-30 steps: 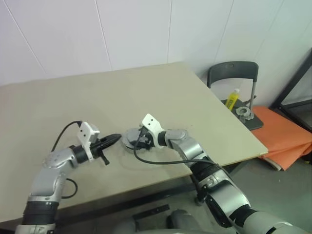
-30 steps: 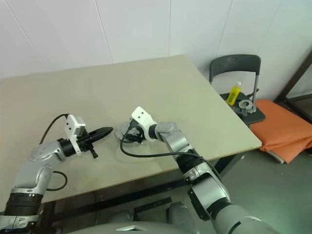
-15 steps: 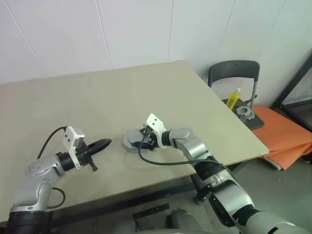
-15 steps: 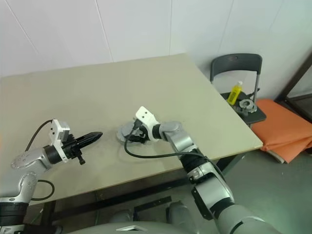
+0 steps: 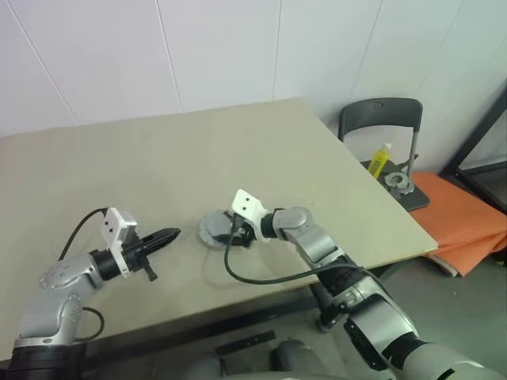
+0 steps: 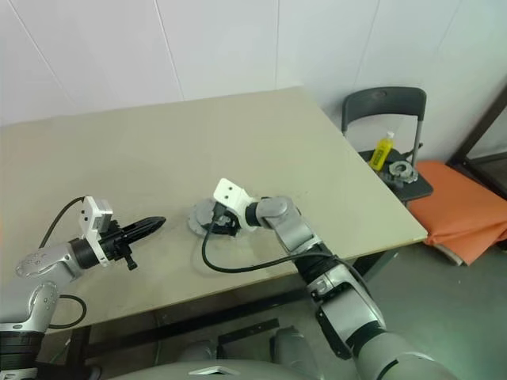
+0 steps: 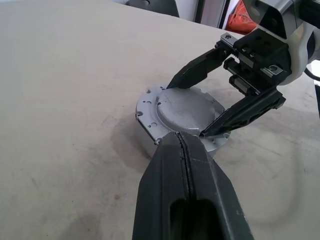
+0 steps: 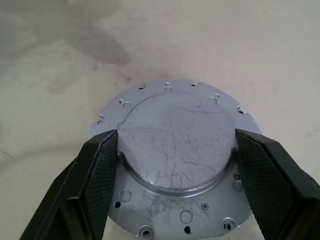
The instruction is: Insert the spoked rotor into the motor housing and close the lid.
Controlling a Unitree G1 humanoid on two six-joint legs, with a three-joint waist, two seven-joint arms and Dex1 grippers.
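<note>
The lid [image 8: 176,150], a scratched grey metal disc with a raised round centre and a flange ringed with small holes, lies on the beige table [image 5: 158,158] near its front edge, capping the round case under it. The right gripper [image 8: 175,175] straddles the raised centre, its ribbed black fingers [image 8: 100,165] spread wide against either side. The left gripper [image 5: 165,236] hovers just beside, fingers pressed together on nothing; a grey chair [image 5: 380,119] with a yellow bottle [image 5: 379,159] stands well apart.

Right pincer [image 6: 219,222] at lid [image 6: 203,215]; left pincer [image 6: 156,224] apart, shut.
</note>
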